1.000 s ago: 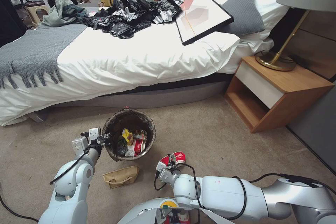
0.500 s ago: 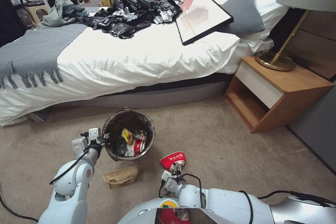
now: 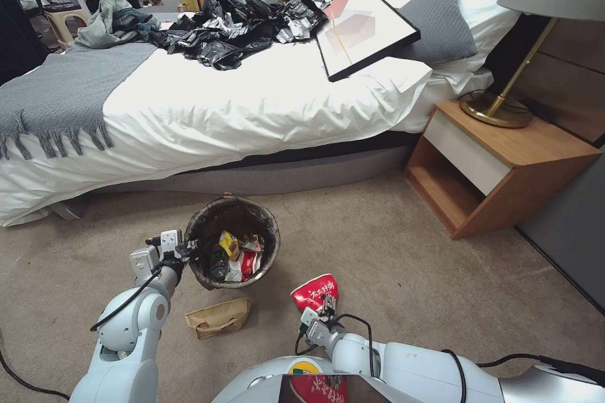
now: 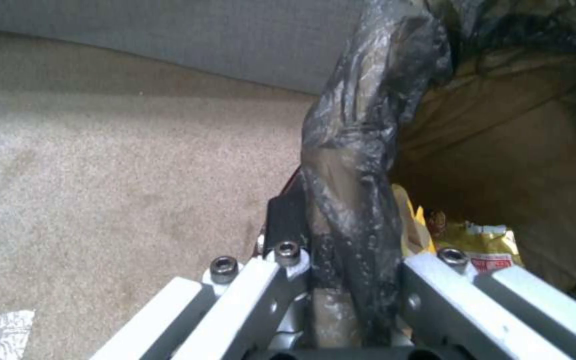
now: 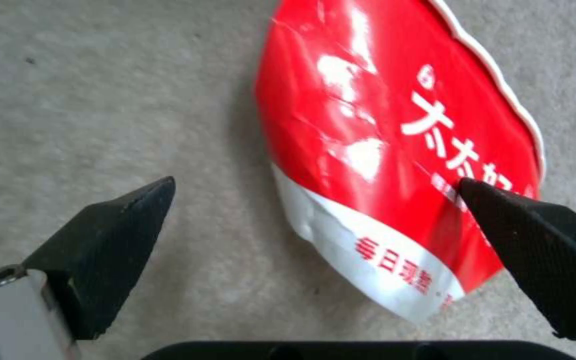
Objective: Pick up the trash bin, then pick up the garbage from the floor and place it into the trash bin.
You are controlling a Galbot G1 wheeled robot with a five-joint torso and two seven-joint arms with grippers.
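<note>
Beige carpet floor (image 3: 391, 245), bedroom; white-sheeted bed (image 3: 252, 107) behind, wooden nightstand (image 3: 498, 164) on robot's right. Trash bin (image 3: 232, 243) on carpet nr bed base, snack packets inside. Left gripper (image 4: 341, 280) fingers clamped on bin's bagged rim. Right gripper (image 5: 315, 210) low over red-and-white snack packet (image 5: 395, 145) on carpet, fingers apart, one tip over packet. Brown paper bag (image 3: 218, 317) on carpet just beside bin.

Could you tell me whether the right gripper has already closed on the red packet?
No, the right gripper is open, its fingertips spread apart above the red packet lying on the carpet.
</note>
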